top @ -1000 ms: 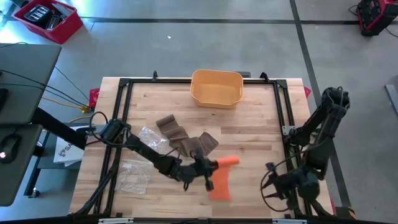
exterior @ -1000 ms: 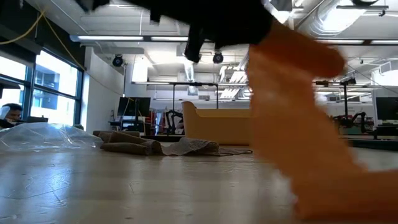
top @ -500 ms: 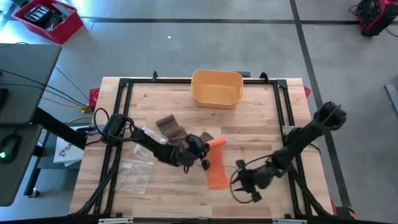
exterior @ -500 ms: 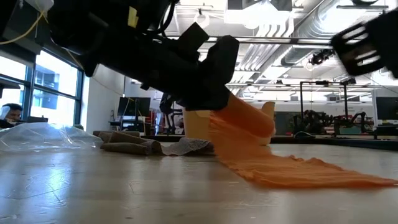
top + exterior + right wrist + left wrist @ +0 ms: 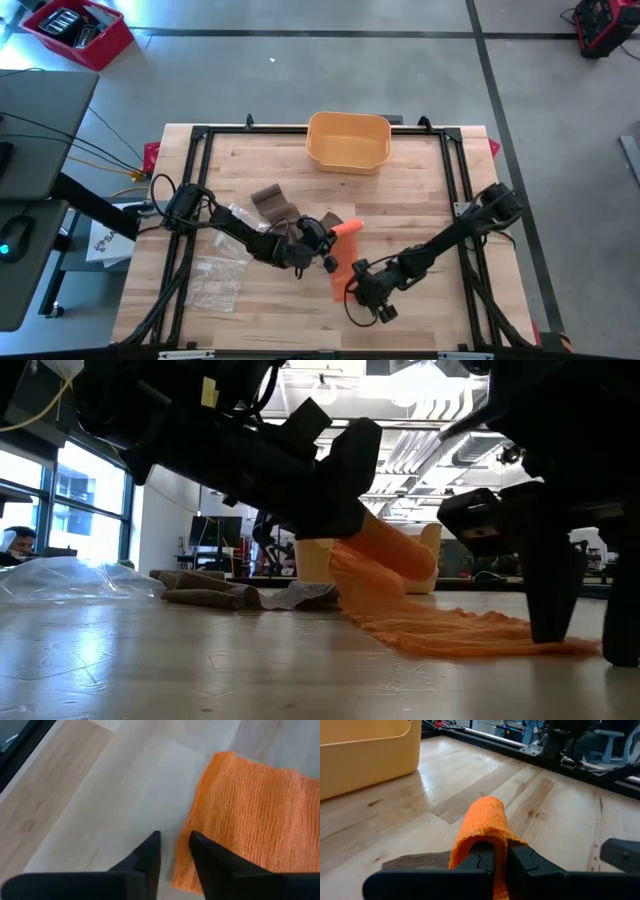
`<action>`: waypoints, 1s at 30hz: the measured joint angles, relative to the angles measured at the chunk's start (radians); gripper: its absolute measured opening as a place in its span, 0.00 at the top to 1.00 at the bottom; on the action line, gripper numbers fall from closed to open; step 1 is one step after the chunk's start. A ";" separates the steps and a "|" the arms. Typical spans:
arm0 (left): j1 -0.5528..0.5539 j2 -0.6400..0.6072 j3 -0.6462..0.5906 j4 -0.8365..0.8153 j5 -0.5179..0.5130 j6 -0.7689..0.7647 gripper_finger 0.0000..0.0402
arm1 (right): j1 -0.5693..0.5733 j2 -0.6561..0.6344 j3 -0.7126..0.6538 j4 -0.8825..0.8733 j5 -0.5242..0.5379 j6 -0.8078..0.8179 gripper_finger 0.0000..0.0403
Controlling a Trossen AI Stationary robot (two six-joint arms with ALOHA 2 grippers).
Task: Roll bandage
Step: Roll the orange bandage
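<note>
At mid-table the left gripper [image 5: 330, 250] is clenching the soft orange bandage [image 5: 343, 281] (likely floppy), while the right gripper [image 5: 358, 297], fingers narrowly parted, is nearing its free end.

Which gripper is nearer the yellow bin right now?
Left. The left gripper, shut on the orange bandage, sits mid-table below the yellow bin; the right gripper is farther, at the bandage's loose end.

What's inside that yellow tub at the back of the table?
Nothing shows inside the yellow tub from above: only its bare floor. The low view sees just its outer wall, partly covered by the left gripper and orange bandage.
</note>
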 joint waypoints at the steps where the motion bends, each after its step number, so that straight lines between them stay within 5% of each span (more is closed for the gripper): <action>1: 0.000 0.000 0.000 0.004 -0.001 0.010 0.98 | -0.006 0.000 0.000 -0.001 -0.003 -0.009 0.82; 5: -0.004 0.000 0.000 0.007 -0.002 0.019 0.98 | -0.019 0.000 0.000 -0.003 0.000 -0.012 0.97; 12: -0.004 0.000 0.000 0.013 0.009 0.059 0.98 | 0.017 -0.032 -0.003 -0.034 0.038 0.012 0.99; 18: -0.015 0.000 0.000 0.046 0.035 0.085 0.98 | 0.106 -0.208 -0.003 -0.163 0.071 0.067 1.00; 21: -0.038 -0.001 0.002 0.068 0.050 0.095 0.98 | 0.171 -0.331 -0.003 -0.248 0.224 0.109 1.00; 30: -0.066 -0.022 0.002 0.177 0.062 0.183 0.97 | 0.295 -0.725 -0.002 -0.280 0.962 0.126 1.00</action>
